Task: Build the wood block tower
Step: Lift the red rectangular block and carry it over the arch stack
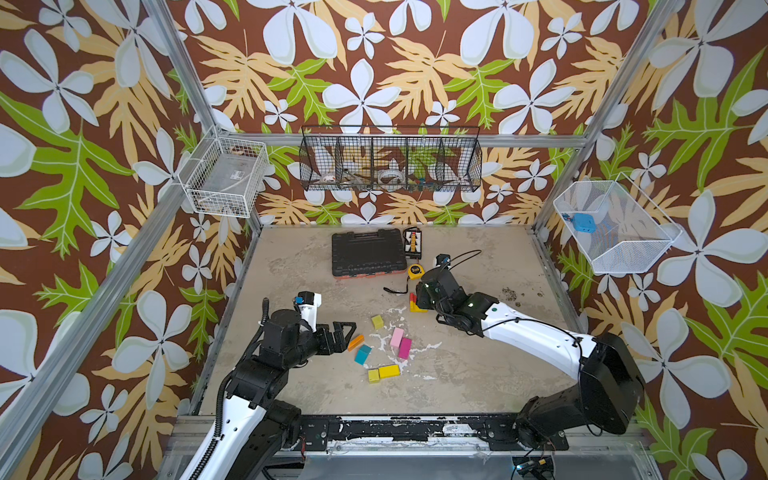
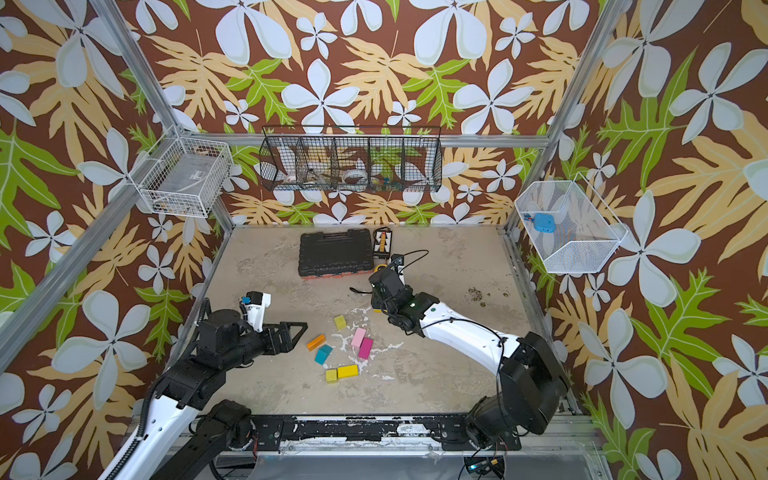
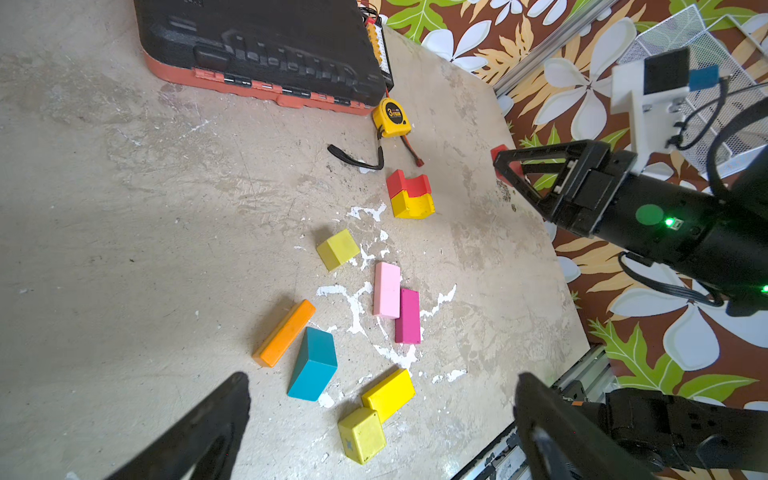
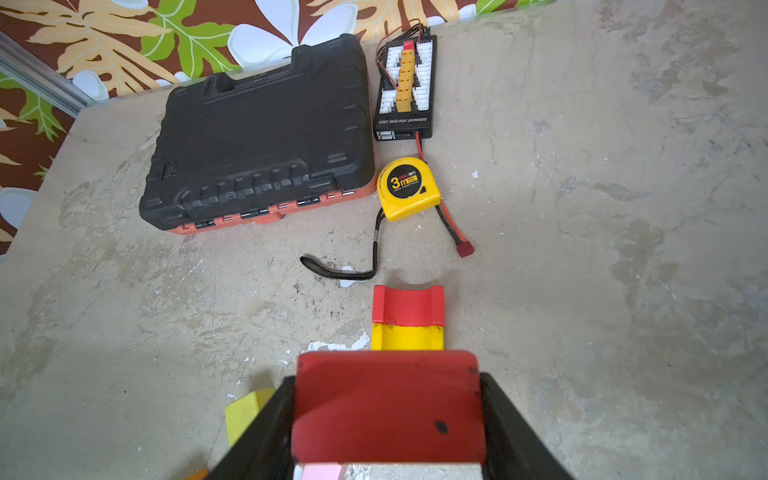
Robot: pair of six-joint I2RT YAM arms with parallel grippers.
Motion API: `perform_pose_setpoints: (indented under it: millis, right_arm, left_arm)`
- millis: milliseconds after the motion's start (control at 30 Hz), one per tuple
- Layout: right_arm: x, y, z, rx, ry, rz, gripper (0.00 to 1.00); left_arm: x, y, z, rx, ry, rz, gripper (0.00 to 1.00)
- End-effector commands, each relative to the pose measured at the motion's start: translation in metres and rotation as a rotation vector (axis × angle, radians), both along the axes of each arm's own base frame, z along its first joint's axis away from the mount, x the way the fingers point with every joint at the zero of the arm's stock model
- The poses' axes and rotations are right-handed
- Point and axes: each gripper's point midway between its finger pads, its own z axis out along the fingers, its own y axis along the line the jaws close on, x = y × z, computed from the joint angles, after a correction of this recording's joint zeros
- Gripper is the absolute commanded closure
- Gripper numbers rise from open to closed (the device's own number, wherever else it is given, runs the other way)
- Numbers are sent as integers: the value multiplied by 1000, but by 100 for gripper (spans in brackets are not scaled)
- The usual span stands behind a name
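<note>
The tower [image 3: 411, 197] is a yellow block with a red arch [image 4: 407, 305] on it, hollow side up; in both top views it sits mid-table [image 1: 417, 306]. My right gripper [image 4: 386, 415] is shut on a red block [image 4: 388, 399] held just short of that stack, above the table [image 3: 503, 151]. Loose wood blocks lie nearer the front: a yellow cube [image 1: 377, 322], pink [image 1: 396, 337] and magenta [image 1: 404, 348] bars, an orange bar [image 1: 355, 343], a teal block [image 1: 363, 354], and a yellow bar [image 1: 389, 371] beside another yellow cube [image 1: 373, 375]. My left gripper [image 1: 349, 332] hangs open beside the orange bar, holding nothing.
A flat black tool case [image 1: 368, 253] lies at the back, with a connector board [image 1: 412, 243] and a yellow tape measure [image 1: 414, 271] with its strap next to it. Wire baskets [image 1: 615, 226] hang on the walls.
</note>
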Motion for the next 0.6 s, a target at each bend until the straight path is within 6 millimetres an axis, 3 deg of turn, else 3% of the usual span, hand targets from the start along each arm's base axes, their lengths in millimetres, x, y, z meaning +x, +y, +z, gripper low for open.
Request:
perform_pose_setpoints:
  millis: [0, 567]
  right_arm:
    - [2, 5, -8, -44, 23, 14, 54]
    - [29, 17, -75, -230, 125, -4, 49]
  left_arm:
    - [2, 0, 4, -2, -25, 3, 0]
    - [2, 0, 5, -5, -30, 4, 0]
